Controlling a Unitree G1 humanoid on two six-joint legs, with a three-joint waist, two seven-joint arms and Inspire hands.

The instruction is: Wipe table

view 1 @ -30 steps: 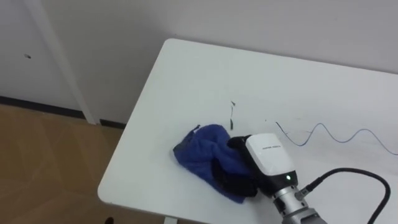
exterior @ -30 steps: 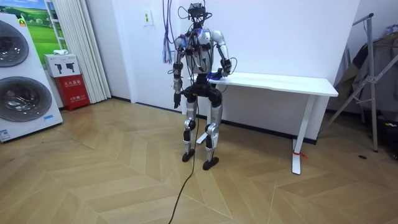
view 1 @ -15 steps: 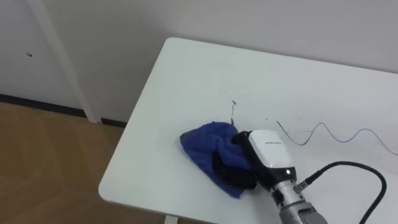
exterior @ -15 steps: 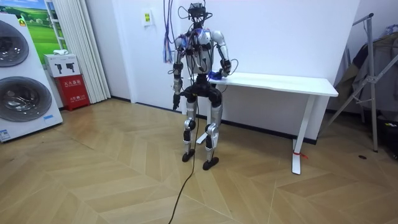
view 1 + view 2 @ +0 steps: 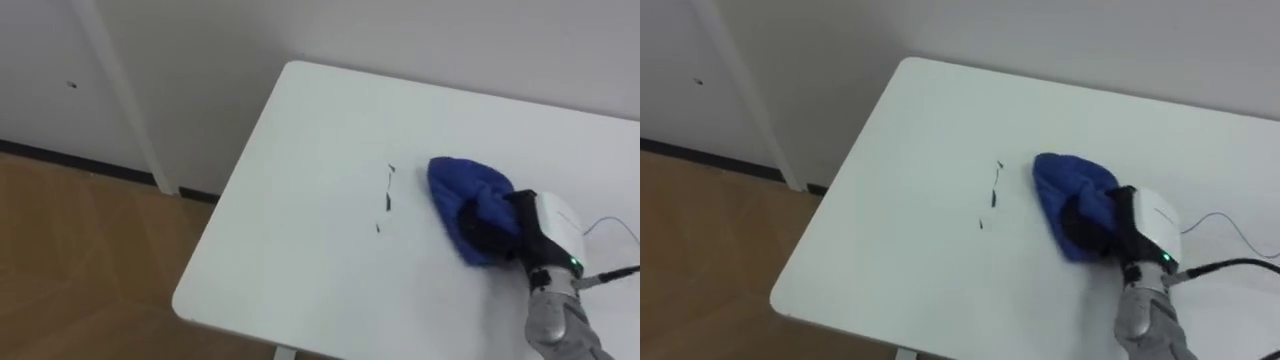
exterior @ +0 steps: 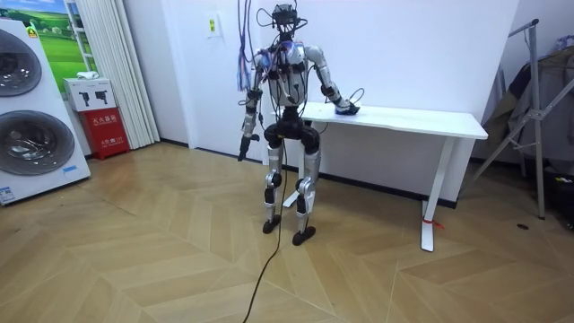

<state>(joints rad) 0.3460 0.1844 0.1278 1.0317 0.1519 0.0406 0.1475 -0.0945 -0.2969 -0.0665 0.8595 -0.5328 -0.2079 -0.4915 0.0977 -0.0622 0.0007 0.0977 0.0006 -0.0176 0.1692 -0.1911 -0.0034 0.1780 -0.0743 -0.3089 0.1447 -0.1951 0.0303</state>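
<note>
A white table (image 5: 310, 200) carries short dark pen marks (image 5: 386, 195) near its middle. To the right of the marks lies a bunched blue cloth (image 5: 465, 190). My right hand (image 5: 545, 225) reaches in from the lower right, its dark fingers (image 5: 480, 225) curled into the cloth and pressing it on the tabletop. A thin pen line (image 5: 612, 226) shows just right of the hand. In the room view I stand at the table's end with the right arm stretched over the table (image 6: 421, 119) and the left hand (image 6: 242, 148) hanging by my side.
The table's left edge and near edge drop to a wooden floor (image 5: 70, 260). A white wall runs behind the table. In the room view, washing machines (image 6: 31, 117) and a red box (image 6: 94, 121) stand far left, a metal stand (image 6: 538, 117) at the far right.
My right hand has swept the blue cloth to the right, past the dark marks and onto the start of the wavy line. The view has shifted slightly.
</note>
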